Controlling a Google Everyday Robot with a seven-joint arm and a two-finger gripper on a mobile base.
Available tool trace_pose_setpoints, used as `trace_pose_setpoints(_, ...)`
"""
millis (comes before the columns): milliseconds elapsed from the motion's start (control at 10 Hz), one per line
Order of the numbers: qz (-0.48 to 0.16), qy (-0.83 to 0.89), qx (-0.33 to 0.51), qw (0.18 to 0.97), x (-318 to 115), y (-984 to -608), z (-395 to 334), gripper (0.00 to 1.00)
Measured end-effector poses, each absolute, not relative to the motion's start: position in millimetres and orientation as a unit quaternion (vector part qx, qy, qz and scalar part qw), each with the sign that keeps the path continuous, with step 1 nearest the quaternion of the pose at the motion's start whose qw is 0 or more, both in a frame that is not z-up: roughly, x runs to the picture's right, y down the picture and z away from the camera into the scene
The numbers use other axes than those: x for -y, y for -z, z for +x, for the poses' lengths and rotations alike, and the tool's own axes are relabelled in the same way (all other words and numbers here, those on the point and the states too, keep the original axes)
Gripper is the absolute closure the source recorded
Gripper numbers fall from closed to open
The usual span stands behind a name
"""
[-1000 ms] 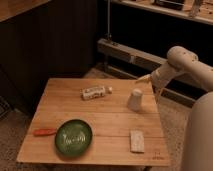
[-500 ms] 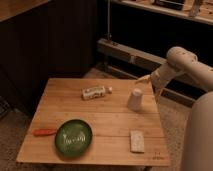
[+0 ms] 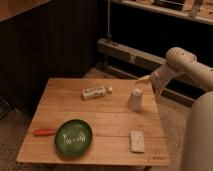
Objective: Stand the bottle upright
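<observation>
While the bottle [image 3: 93, 92] lies on its side on the tabletop [image 3: 112, 125], left of the cup [image 3: 135, 100], the gripper [image 3: 143, 78] hovers just beyond the cup, open.

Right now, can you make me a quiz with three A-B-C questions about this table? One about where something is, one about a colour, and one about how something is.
1. Where is the gripper?
A. By the far right side of the table, just beyond the white cup
B. Over the near left corner
C. Under the table

2. What colour is the round pan?
A. Blue
B. White
C. Green

3. How is the bottle?
A. Standing upright
B. Lying on its side
C. Inside the cup

Answers:
1 A, the arm's tip hangs just past the cup.
2 C, its dish is plainly green.
3 B, its long body rests flat on the wood, with the cap pointing sideways.
</observation>
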State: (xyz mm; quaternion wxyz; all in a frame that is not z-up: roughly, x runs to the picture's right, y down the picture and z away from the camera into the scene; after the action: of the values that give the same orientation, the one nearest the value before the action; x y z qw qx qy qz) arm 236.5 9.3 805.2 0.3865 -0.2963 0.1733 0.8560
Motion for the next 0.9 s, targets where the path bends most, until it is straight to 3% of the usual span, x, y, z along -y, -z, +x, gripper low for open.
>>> trace_pose_setpoints(400,-0.285,-0.824,-0.129,0.472,29.5,-816.4,205.1,0.2)
trace_pose_setpoints(900,-0.336,-0.663,0.032,0.668,79.1,-818.1,153.8,0.2)
